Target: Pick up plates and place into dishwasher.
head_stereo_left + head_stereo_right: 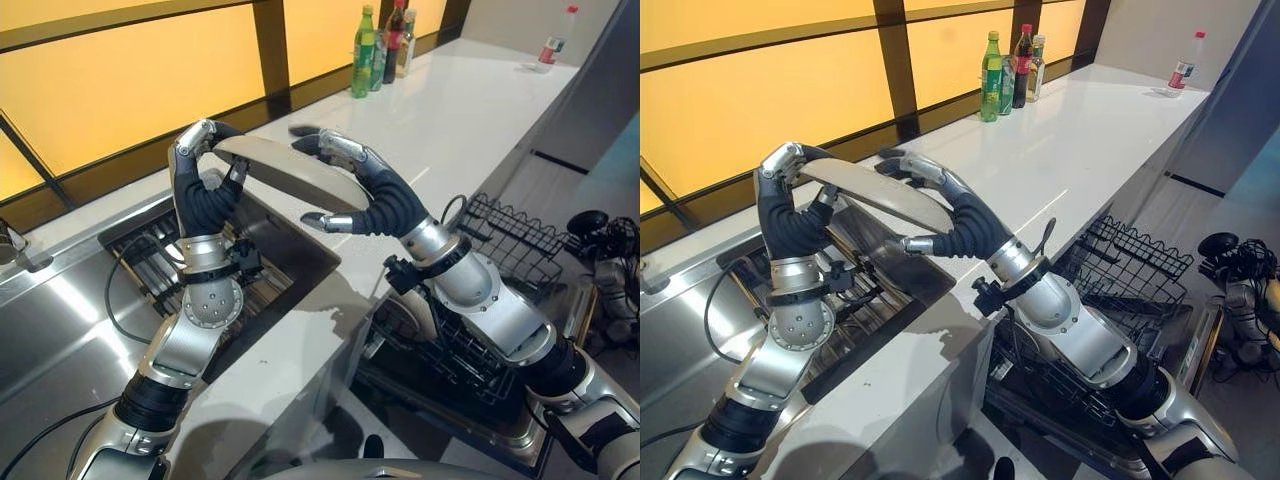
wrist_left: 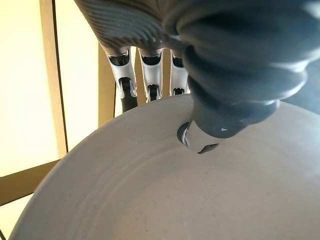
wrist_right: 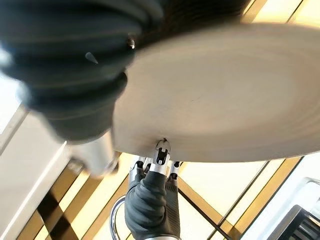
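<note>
Over sink (image 1: 270, 270): pale round plate (image 1: 290, 170) (both hands gripping).

Head stereo pair, looking down from above at sink (image 1: 290, 262), white counter (image 1: 450, 110) and open dishwasher rack (image 1: 1130, 262), sharing nearly all; two wrist cameras, very close, facing one shared grey plate (image 2: 165, 190) from opposite sides

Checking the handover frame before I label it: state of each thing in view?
plate: lifted over the sink, tilted, held by both hands
left hand: shut on plate rim
right hand: shut on opposite rim
dishwasher rack: pulled out, open
sink: rack inside
bottles: upright at the far end of the counter, capped
</note>
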`<state>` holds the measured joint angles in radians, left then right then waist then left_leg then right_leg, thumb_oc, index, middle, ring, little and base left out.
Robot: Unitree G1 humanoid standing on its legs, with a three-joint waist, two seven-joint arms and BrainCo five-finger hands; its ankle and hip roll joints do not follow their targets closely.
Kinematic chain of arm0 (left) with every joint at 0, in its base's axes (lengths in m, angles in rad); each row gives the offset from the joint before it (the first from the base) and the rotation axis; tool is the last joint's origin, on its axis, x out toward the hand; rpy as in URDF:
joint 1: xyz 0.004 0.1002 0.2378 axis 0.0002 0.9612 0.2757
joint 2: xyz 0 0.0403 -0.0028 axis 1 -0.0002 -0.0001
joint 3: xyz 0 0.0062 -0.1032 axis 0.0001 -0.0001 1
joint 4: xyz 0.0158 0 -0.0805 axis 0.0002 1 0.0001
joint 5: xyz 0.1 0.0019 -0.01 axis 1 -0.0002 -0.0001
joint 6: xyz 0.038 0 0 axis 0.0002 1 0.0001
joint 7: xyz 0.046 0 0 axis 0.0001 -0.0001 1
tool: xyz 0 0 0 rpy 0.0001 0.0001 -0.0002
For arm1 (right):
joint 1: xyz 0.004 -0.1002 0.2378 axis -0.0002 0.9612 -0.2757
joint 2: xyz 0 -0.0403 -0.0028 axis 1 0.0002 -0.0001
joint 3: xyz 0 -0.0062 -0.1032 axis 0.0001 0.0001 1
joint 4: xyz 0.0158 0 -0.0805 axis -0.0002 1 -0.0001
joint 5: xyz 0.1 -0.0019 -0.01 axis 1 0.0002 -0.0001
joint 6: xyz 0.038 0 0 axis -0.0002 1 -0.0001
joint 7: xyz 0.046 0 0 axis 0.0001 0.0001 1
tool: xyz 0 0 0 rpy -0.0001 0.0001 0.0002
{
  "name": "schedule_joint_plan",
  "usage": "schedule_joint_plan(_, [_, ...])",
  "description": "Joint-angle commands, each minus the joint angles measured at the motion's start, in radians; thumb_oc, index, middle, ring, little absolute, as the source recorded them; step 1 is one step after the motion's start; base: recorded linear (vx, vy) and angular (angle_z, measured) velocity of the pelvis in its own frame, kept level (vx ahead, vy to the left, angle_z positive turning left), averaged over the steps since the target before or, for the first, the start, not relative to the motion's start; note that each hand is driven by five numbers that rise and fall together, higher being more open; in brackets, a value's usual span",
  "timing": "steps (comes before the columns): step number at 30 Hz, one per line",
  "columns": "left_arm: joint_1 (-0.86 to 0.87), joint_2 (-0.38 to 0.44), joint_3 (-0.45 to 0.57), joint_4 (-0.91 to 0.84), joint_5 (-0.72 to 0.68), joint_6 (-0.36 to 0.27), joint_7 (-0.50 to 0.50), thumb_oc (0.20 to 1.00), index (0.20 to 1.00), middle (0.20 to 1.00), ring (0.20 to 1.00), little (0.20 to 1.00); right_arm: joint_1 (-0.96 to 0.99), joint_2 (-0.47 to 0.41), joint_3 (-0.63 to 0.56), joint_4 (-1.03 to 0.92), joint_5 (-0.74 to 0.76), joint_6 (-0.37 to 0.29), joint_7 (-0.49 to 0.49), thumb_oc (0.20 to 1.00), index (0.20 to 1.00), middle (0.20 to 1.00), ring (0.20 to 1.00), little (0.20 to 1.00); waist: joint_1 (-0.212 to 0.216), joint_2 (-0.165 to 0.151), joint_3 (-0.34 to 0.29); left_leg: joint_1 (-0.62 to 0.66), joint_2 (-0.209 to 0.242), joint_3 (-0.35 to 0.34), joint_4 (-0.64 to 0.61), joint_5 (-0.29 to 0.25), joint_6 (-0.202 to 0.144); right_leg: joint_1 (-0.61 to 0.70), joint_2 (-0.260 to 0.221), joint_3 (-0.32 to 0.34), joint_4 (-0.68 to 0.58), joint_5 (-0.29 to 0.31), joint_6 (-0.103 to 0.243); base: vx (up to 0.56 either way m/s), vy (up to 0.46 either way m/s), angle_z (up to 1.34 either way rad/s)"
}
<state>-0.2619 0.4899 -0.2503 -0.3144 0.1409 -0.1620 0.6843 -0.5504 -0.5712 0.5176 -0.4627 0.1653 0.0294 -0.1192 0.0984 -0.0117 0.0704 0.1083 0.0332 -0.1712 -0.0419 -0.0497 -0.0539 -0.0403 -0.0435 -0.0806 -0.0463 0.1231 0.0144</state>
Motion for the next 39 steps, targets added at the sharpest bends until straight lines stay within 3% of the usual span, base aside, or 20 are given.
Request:
schedule_joint_plan(1, [-0.119,0.028,-0.061,-0.028,0.037,-0.072,-0.006,0.2,0.2,0.2,0.2,0.2,-0.124,-0.002,0.036,-0.024,-0.034,-0.013,0.039,0.2,0.2,0.2,0.2,0.2,0.013,-0.035,-0.07,-0.061,-0.088,0.009,0.016,-0.007,0.038,0.113,-0.083,0.0,0.074,-0.171,0.125,0.0,0.0,0.0])
schedule_joint_plan(10, [-0.141,0.023,-0.071,-0.015,0.066,-0.05,0.015,0.2,0.2,0.2,0.2,0.2,-0.136,-0.021,0.055,-0.02,-0.083,0.019,0.101,0.2,0.2,0.2,0.2,0.2,0.006,-0.04,-0.072,-0.06,-0.088,0.015,0.018,-0.009,0.04,0.114,-0.081,0.006,0.076,-0.174,0.122,-0.01,-0.001,0.01])
schedule_joint_plan(16, [-0.154,0.022,-0.085,0.03,0.086,-0.006,0.036,0.2,0.2,0.2,0.2,0.2,-0.154,-0.028,0.044,-0.005,-0.101,0.009,0.07,0.2,0.2,0.2,0.2,0.2,-0.001,-0.038,-0.071,-0.055,-0.083,0.022,0.014,-0.008,0.039,0.117,-0.078,0.011,0.074,-0.172,0.121,-0.03,-0.007,0.0])
schedule_joint_plan(25, [-0.102,0.034,-0.003,0.052,0.099,-0.014,0.074,0.2,0.2,0.2,0.2,0.2,-0.088,-0.058,-0.054,0.022,-0.175,0.017,0.055,0.2,0.2,0.2,0.2,0.2,-0.004,-0.035,-0.079,-0.052,-0.074,0.024,0.008,-0.003,0.034,0.122,-0.073,0.012,0.067,-0.172,0.116,-0.03,-0.016,0.0])
schedule_joint_plan(27, [-0.078,0.05,0.038,0.057,0.097,-0.031,0.074,0.498,0.498,0.498,0.498,0.498,-0.056,-0.082,-0.1,0.034,-0.199,0.006,0.049,0.2,0.2,0.2,0.2,0.2,-0.007,-0.036,-0.081,-0.052,-0.071,0.027,0.01,-0.004,0.033,0.123,-0.071,0.013,0.067,-0.172,0.114,0.0,0.0,0.0])
schedule_joint_plan(29, [-0.06,0.065,0.067,0.061,0.104,-0.035,0.082,1.0,1.0,1.0,1.0,1.0,-0.031,-0.103,-0.141,0.047,-0.224,0.006,0.04,0.2,0.2,0.2,0.2,0.2,-0.011,-0.035,-0.083,-0.05,-0.068,0.031,0.01,-0.004,0.032,0.124,-0.07,0.016,0.067,-0.173,0.112,0.0,0.0,0.0])
schedule_joint_plan(39, [0.064,0.156,0.274,0.149,0.122,-0.015,0.168,1.0,1.0,1.0,1.0,1.0,0.194,-0.212,-0.427,0.134,-0.276,-0.059,-0.054,0.2,0.2,0.2,0.2,0.2,-0.048,-0.026,-0.094,-0.042,-0.052,0.068,0.007,-0.005,0.026,0.123,-0.061,0.049,0.052,-0.165,0.106,0.01,0.002,-0.02])
